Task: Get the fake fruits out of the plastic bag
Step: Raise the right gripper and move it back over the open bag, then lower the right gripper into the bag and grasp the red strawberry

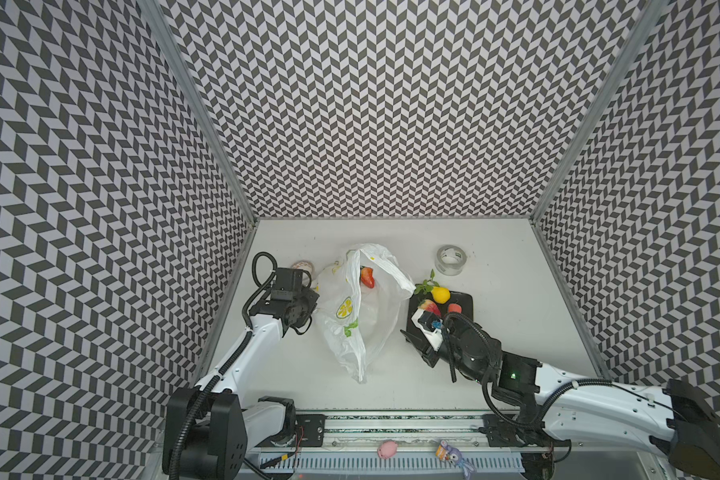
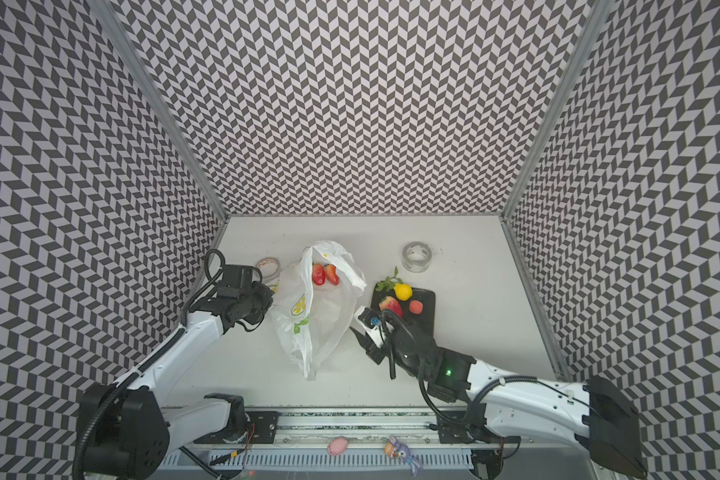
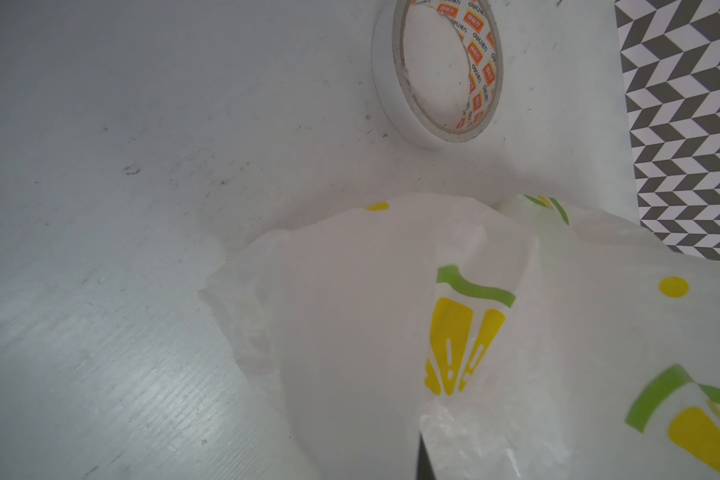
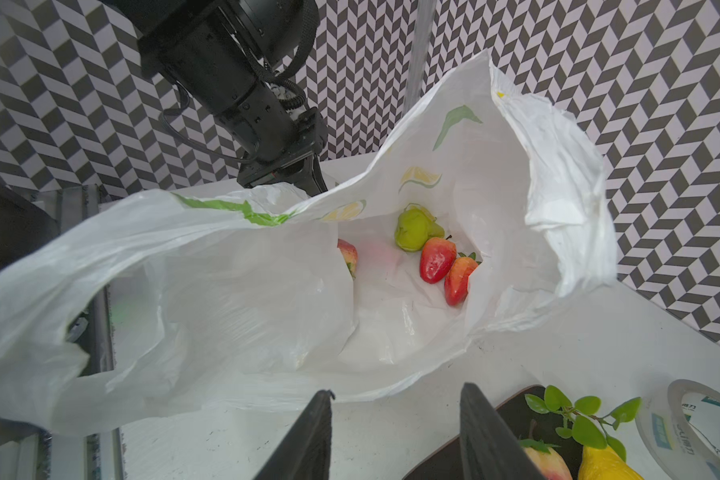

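Note:
The plastic bag (image 1: 350, 332) (image 4: 225, 291) lies mid-table with its mouth held open. My left gripper (image 1: 314, 300) is shut on the bag's left edge, and the bag (image 3: 350, 311) hides its jaws in the left wrist view. Inside the bag lie two red strawberries (image 4: 436, 259) (image 2: 318, 274), a green fruit (image 4: 414, 228) and a half-hidden pink-red fruit (image 4: 348, 253). A lemon (image 1: 440, 294), a pink-red fruit (image 1: 430, 308) and a small red-orange one (image 1: 454, 308) rest on the dark tray (image 1: 466, 318). Between bag and tray my right gripper (image 4: 398, 392) (image 1: 412, 326) stands open and empty.
A clear tape roll (image 1: 451, 259) stands behind the tray. A white tape roll (image 3: 437, 75) (image 1: 302, 266) lies behind my left gripper, near the left wall. Patterned walls close in three sides. A pink toy (image 1: 387, 449) and a purple one (image 1: 454, 455) lie on the front rail.

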